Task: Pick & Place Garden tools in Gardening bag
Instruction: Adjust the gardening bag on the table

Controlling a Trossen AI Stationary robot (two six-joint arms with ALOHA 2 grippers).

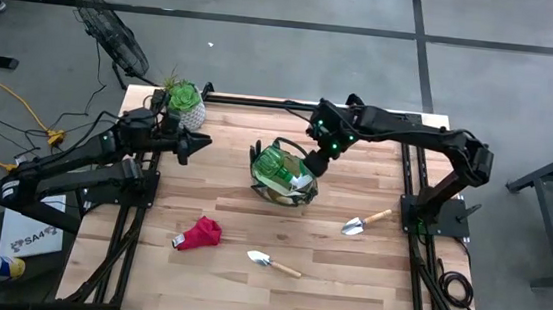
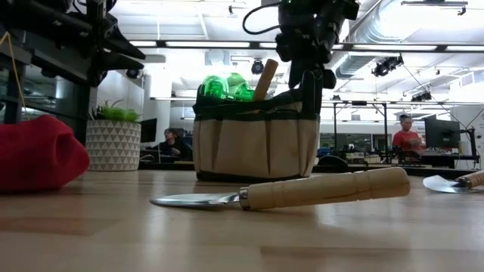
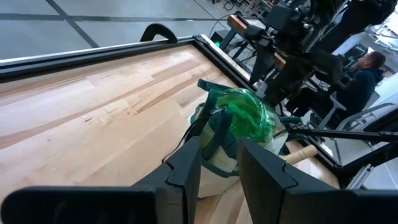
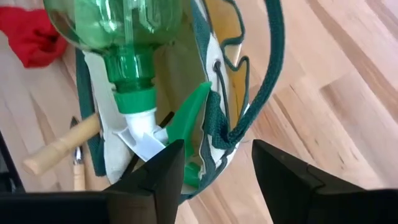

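Lying loose: two trowels [image 1: 273, 263] [image 1: 365, 223], one red cloth [image 1: 198, 234].

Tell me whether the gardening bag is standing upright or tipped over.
Upright. The low view shows the gardening bag sitting flat on the table, with a green bottle and a wooden handle poking from its top.

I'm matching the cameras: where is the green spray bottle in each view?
High: green spray bottle in the gardening bag, table centre.
Low: bottle poking above the bag's rim.
Left wrist: atop the bag.
Right wrist: upper left.
Shared landmark: the bag.
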